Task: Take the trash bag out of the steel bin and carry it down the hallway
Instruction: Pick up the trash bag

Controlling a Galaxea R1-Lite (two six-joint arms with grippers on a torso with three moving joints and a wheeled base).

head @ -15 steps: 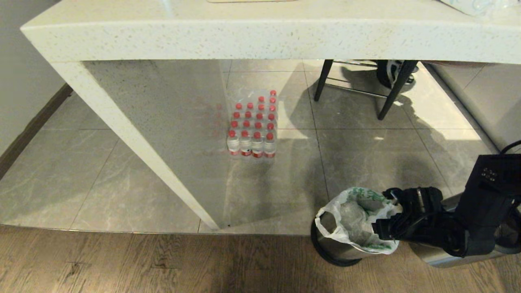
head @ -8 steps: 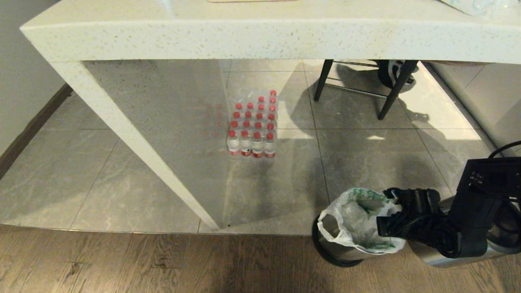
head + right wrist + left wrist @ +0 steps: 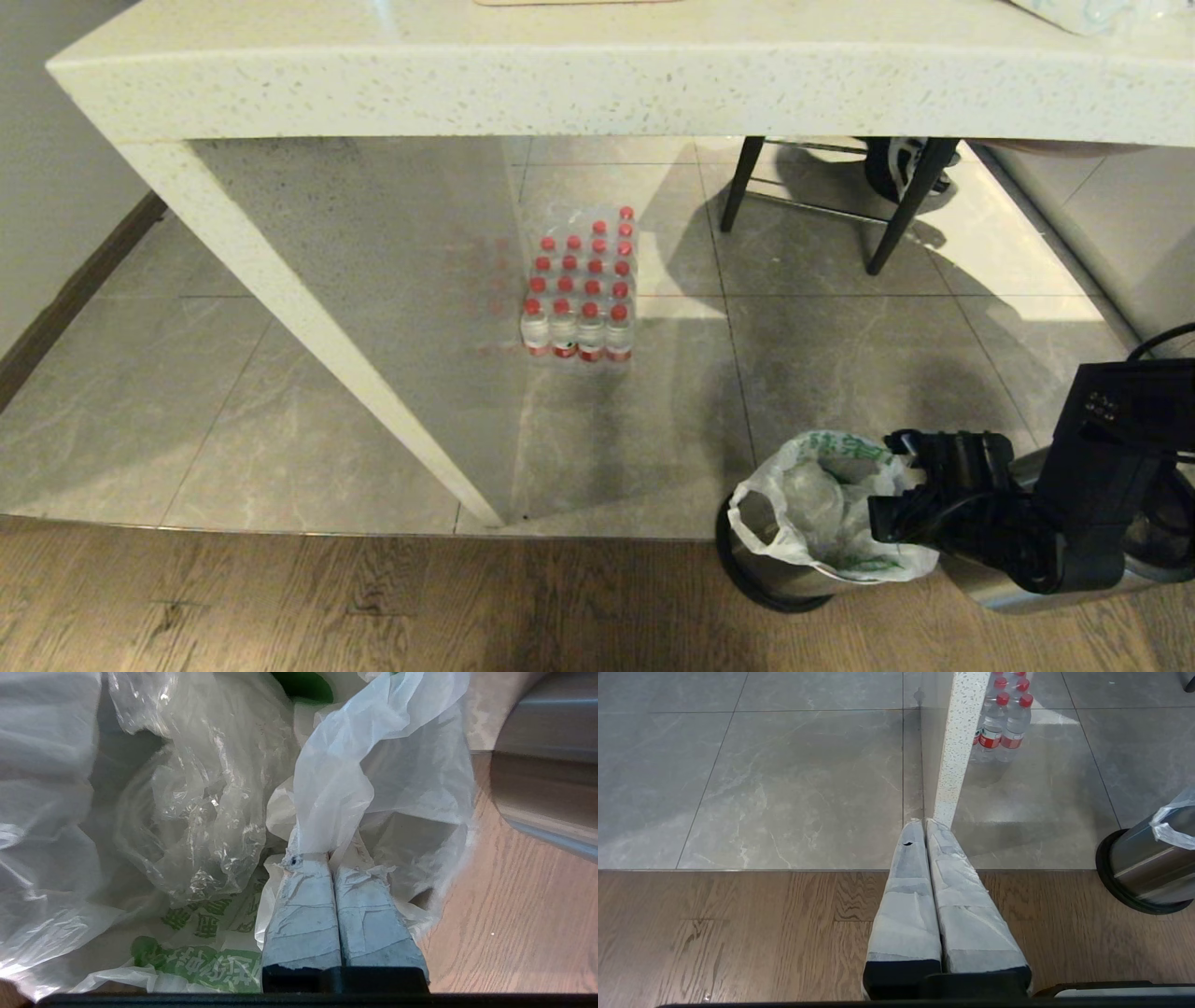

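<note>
I am pinching a fold of the trash bag (image 3: 373, 765) between the pressed-together fingers of my right gripper (image 3: 332, 865). The bag is hanging directly ahead of the fingertips, draped inside the steel bin (image 3: 780, 579) below them, so I am judging straight up as the way out.

My left gripper (image 3: 924, 826), pressed together on nothing, is sitting well apart from the bin.

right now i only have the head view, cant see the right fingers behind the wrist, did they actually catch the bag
Observer: Yes. In the right wrist view the right gripper is shut on a fold of the trash bag, plastic bunched between the taped tips.
Operator: ok and the left one, its not in my picture at all
Observer: The left gripper is shut on nothing, hanging over the seam between wood floor and tile.
Operator: anything near it
Observer: The steel bin stands apart from it, the table leg just beyond its tips.
</note>
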